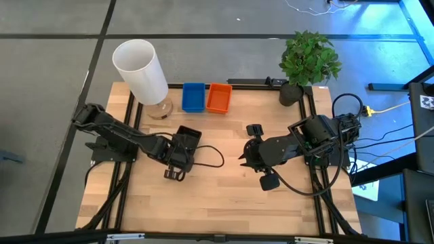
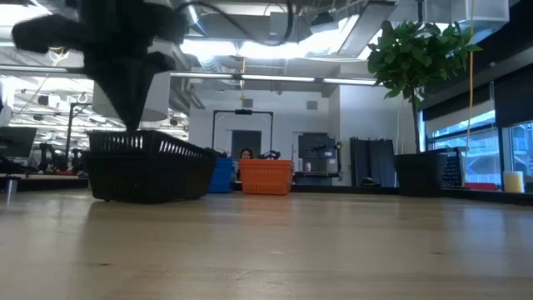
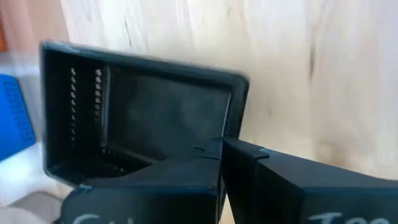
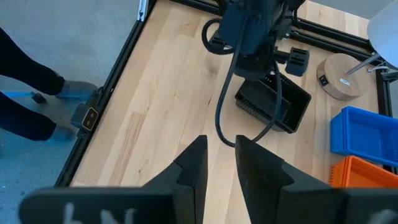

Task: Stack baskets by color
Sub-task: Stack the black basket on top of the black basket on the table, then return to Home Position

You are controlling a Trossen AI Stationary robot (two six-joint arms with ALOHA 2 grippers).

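Black mesh is what I am holding the empty left gripper (image 1: 182, 150) above; its fingers are pinched fully together above the black basket (image 1: 188, 137), which is sitting on the wooden table (image 1: 224, 196) just left of centre; the left wrist view is showing the fingers closed above the rim wall with the basket's open interior ahead of them. I am holding the right gripper (image 1: 245, 160) idle over the middle of the table, well apart from the basket; its fingers (image 4: 193, 163) are standing slightly parted with nothing between them. At the far edge the blue basket (image 1: 193, 97) and the orange basket (image 1: 218, 97) are sitting side by side, touching or nearly so, beside the tall white cylinder (image 1: 140, 70). To do this step well, I am judging that I should grip the rim, then lift straight up; a rim pinch may let the basket swing or tilt, so I am planning a slow rise, watching that it is hanging level before carrying it anywhere.
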